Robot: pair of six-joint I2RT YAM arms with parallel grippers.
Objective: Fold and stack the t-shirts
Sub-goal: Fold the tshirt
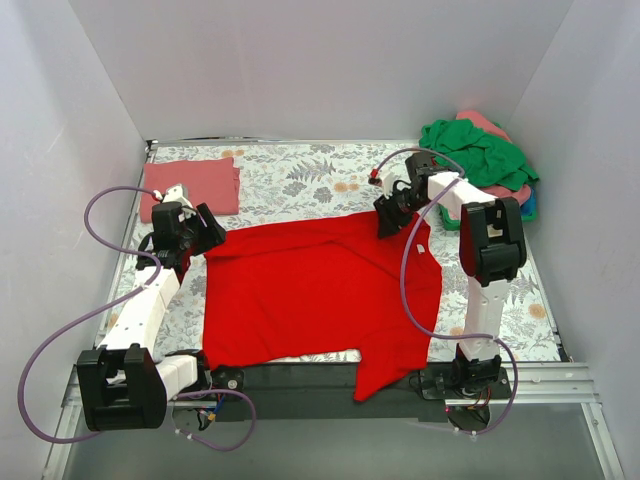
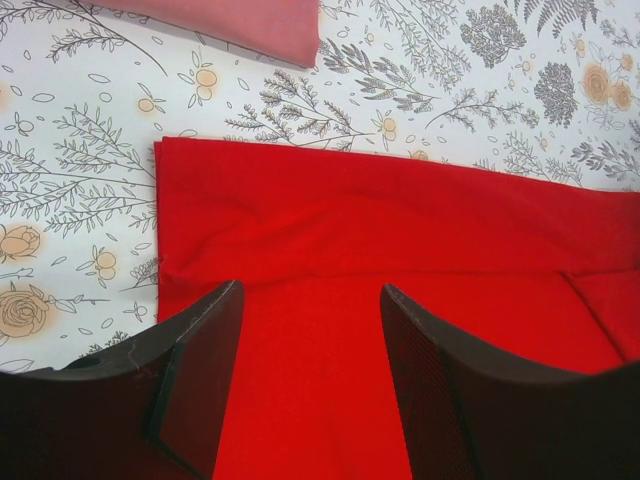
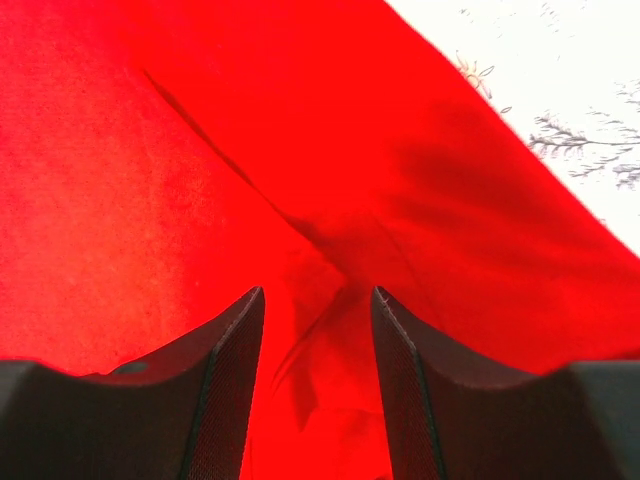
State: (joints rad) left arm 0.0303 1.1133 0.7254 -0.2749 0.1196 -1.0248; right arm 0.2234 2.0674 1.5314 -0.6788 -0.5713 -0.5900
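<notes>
A bright red t-shirt (image 1: 310, 290) lies spread on the floral tablecloth (image 1: 300, 175), its top edge folded over and one sleeve hanging past the near table edge. My left gripper (image 1: 207, 236) is open over the shirt's far left corner; in the left wrist view (image 2: 310, 290) flat red cloth (image 2: 400, 230) lies between the jaws. My right gripper (image 1: 390, 222) is open at the shirt's far right corner; in the right wrist view (image 3: 315, 292) wrinkled red cloth (image 3: 150, 150) lies between the jaws. A folded salmon-pink t-shirt (image 1: 190, 185) lies at the far left.
A loose pile of t-shirts sits at the far right corner, a green one (image 1: 480, 155) on top, with pink and blue beneath. The salmon-pink shirt's edge shows in the left wrist view (image 2: 240, 25). White walls enclose the table on three sides.
</notes>
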